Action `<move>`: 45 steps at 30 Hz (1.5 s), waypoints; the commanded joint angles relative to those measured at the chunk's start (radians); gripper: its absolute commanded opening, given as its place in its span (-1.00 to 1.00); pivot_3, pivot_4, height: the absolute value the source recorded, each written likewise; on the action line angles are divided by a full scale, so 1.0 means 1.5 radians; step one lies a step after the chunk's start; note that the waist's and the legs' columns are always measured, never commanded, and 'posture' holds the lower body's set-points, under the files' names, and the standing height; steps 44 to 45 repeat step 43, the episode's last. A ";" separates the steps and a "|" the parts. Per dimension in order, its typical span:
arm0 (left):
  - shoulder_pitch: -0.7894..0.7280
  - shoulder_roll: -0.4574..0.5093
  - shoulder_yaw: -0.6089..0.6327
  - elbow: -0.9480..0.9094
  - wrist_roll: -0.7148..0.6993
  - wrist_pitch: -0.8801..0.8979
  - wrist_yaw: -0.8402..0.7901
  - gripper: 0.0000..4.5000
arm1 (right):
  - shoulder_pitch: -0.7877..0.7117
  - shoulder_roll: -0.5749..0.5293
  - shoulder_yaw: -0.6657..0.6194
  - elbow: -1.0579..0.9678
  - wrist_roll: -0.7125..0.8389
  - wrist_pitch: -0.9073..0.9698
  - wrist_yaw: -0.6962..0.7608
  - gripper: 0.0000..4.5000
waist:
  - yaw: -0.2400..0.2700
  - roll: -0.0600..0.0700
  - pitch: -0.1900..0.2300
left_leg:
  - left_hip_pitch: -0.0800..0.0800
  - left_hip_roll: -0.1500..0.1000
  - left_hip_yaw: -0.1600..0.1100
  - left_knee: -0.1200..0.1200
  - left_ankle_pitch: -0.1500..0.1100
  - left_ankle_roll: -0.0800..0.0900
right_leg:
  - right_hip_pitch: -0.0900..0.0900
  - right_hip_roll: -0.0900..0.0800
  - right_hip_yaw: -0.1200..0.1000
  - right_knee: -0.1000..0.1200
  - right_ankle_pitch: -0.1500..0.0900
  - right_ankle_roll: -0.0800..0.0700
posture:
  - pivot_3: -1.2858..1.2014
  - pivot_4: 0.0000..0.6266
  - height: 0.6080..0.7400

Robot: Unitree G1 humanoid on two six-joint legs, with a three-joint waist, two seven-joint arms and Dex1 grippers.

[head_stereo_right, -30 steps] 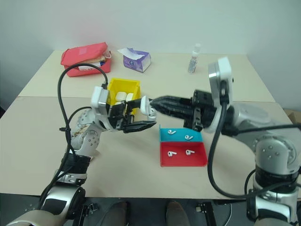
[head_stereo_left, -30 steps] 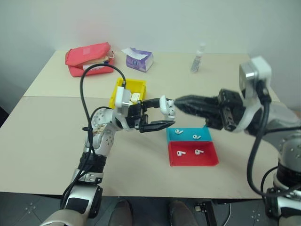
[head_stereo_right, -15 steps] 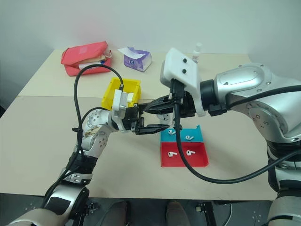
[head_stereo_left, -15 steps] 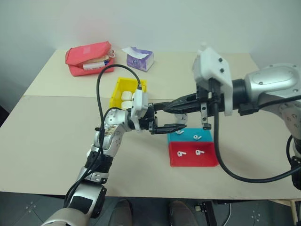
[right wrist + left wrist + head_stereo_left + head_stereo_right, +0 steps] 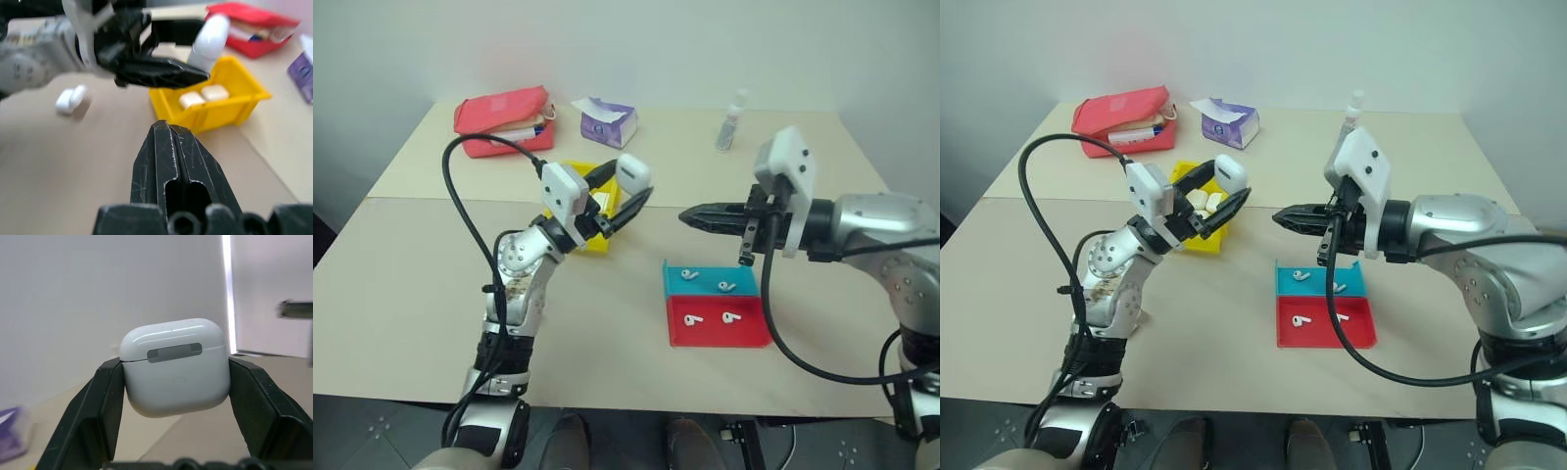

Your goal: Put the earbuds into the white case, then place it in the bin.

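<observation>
Case (image 5: 633, 173) gripped by left end effector (image 5: 625, 196), now raised over bin (image 5: 570, 181); right end effector (image 5: 690, 216) clenched, apart.

I'm at a beige table (image 5: 431, 294) made of two tops pushed together – seam runs straight across. Plain white wall (image 5: 685, 49) behind it, dark grey floor (image 5: 372, 431) below the front edge.
</observation>
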 commanded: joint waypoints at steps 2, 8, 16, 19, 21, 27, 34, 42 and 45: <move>-0.029 -0.026 0.011 0.053 0.120 0.001 0.206 0.29 | 0.034 0.019 0.007 -0.064 -0.043 -0.013 -0.073 -0.99 | 0.005 0.000 0.000 | 0.000 0.000 0.000 0.000 0.000 0.000 | 0.000 0.000 0.000 0.000 0.000 0.000 | 0.03 -0.52 1.00; -0.099 -0.032 0.000 0.183 0.179 0.011 0.308 0.29 | 0.025 0.041 0.051 -0.080 -0.077 0.003 -0.119 -0.99 | 0.007 0.000 0.000 | 0.000 0.000 0.000 0.000 0.000 0.000 | 0.000 0.000 0.000 0.000 0.000 0.000 | 0.03 -0.52 1.00; -0.164 -0.019 -0.017 0.316 0.199 -0.041 0.314 0.99 | 0.029 0.055 0.045 -0.092 -0.068 0.008 -0.126 -1.00 | 0.006 0.000 0.000 | 0.000 0.000 0.000 -0.001 0.000 0.000 | 0.000 0.000 0.000 -0.001 0.000 0.000 | 0.03 -0.52 1.00; -0.167 0.001 -0.002 0.316 0.187 -0.050 0.308 0.99 | 0.038 0.055 0.044 -0.098 -0.068 0.009 -0.126 -1.00 | 0.004 0.000 0.000 | 0.000 0.000 0.000 -0.001 0.000 0.000 | 0.000 0.000 0.000 -0.001 0.000 0.000 | 0.03 -0.52 1.00; -0.164 0.018 0.004 0.310 0.177 -0.060 0.291 0.99 | 0.046 0.053 0.044 -0.102 -0.069 0.004 -0.121 -1.00 | 0.003 0.000 0.000 | 0.000 0.000 0.000 -0.001 0.000 0.000 | 0.000 0.000 0.000 0.000 0.000 0.000 | 0.03 -0.52 1.00; -0.073 0.128 0.039 0.114 0.025 0.054 0.067 0.99 | 0.117 0.069 0.036 -0.098 -0.116 -0.106 -0.102 -1.00 | 0.003 0.000 0.000 | 0.000 0.000 0.000 -0.001 0.001 -0.001 | 0.000 0.000 0.000 0.000 0.000 0.000 | 0.03 -0.52 1.00; 0.152 0.340 0.141 -0.220 -0.200 0.270 -0.137 0.99 | 0.209 0.097 0.003 -0.064 -0.110 -0.192 -0.055 -1.00 | -0.012 0.000 0.000 | 0.000 0.000 0.000 -0.002 0.002 -0.003 | -0.001 0.000 0.000 0.000 0.000 0.000 | 0.03 -0.52 1.00; 0.374 0.412 0.273 -0.454 -0.356 0.362 -0.165 0.99 | 0.273 0.022 -0.027 -0.025 -0.113 -0.241 0.074 -1.00 | -0.012 0.000 0.000 | 0.005 0.000 0.001 -0.002 0.001 -0.002 | 0.003 0.000 0.000 0.001 0.000 0.000 | 0.03 -0.52 1.00; 0.384 0.414 0.277 -0.462 -0.361 0.363 -0.165 0.99 | 0.273 0.017 -0.030 -0.023 -0.109 -0.242 0.083 -1.00 | -0.012 0.000 0.000 | 0.005 0.000 0.001 -0.002 0.001 -0.002 | 0.003 0.000 0.000 0.002 0.000 0.000 | 0.03 -0.52 1.00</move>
